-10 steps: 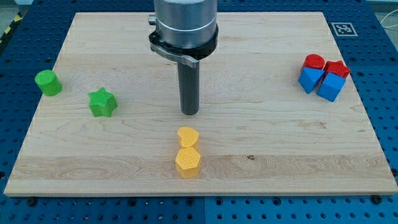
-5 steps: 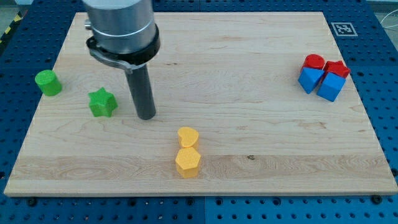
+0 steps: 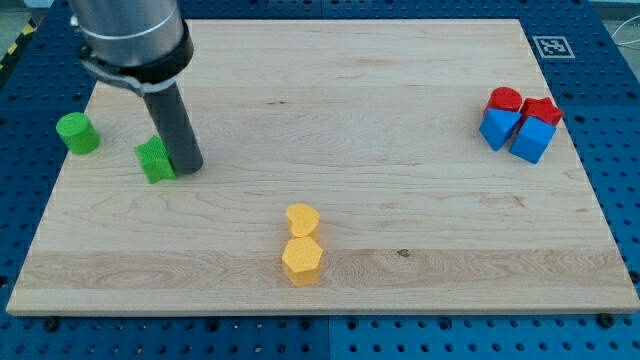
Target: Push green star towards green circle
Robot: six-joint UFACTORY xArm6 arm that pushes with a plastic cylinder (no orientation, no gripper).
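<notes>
While my tip (image 3: 188, 166) touches the green star (image 3: 154, 161) from the view's right, green circle (image 3: 76, 133) sits near, left; no pincer fitted, state indeterminable.

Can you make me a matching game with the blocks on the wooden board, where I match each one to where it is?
Things:
1. green star block
2. green round block
3. two yellow blocks
4. red and blue blocks

Places:
A. the view's right, clustered together
B. far at the view's left, alone
C. near the view's bottom, middle
D. right against my tip, on its left

Pairs: 1-D, 2-B, 3-C, 4-A
</notes>
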